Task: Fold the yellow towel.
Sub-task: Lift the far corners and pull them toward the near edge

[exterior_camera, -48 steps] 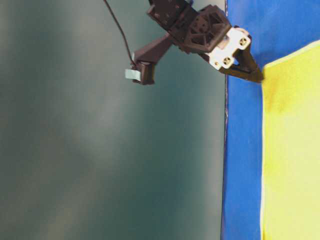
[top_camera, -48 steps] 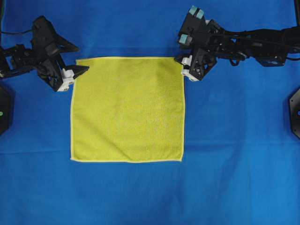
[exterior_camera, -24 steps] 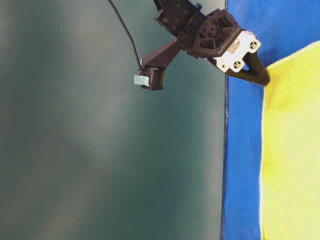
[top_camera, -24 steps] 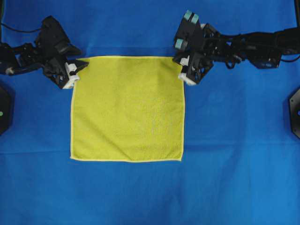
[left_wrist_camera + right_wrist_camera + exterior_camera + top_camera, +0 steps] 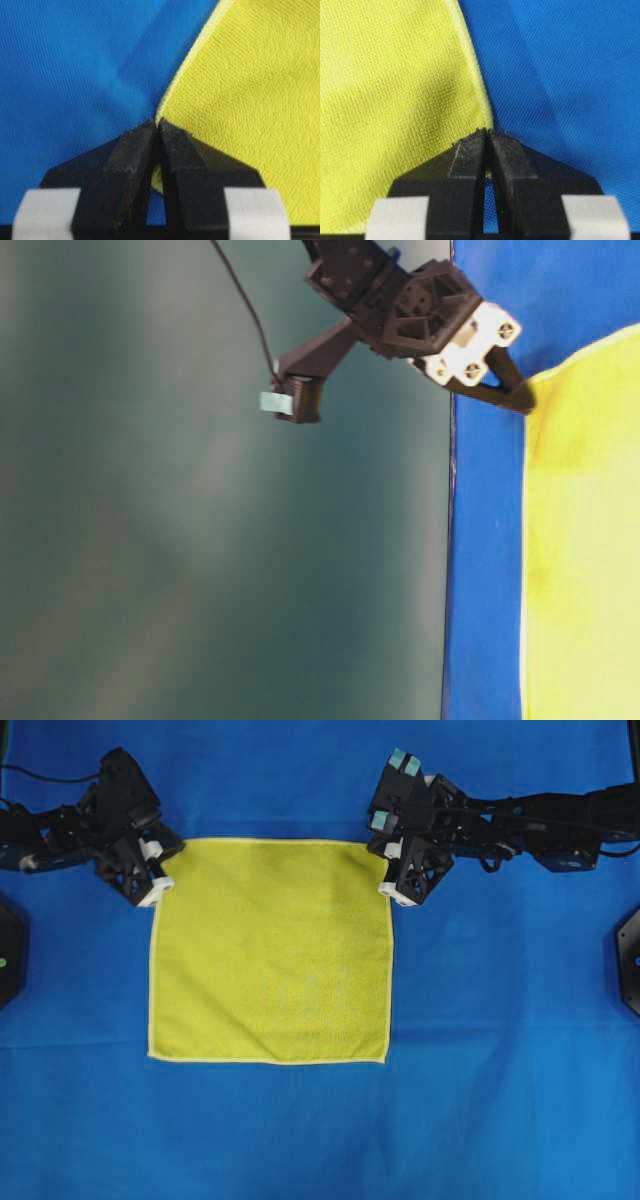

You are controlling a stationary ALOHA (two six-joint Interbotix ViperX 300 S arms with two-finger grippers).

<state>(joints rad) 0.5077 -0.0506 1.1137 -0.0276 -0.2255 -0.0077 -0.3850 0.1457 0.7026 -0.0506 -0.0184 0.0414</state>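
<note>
Yellow towel [image 5: 270,950] lies flat and fully spread on the blue cloth [image 5: 500,1100] covering the desk; no fold made yet. Left tool [image 5: 160,880] is pinched closed on the towel's upper-left corner; wrist view shows the hem caught between the closed tips. Right tool [image 5: 388,880] is likewise clamped on the upper-right corner. Judgement: grasp stage complete, both far corners secured. Remaining: lift the corners, carry them over to the near edge, release, check alignment.
</note>
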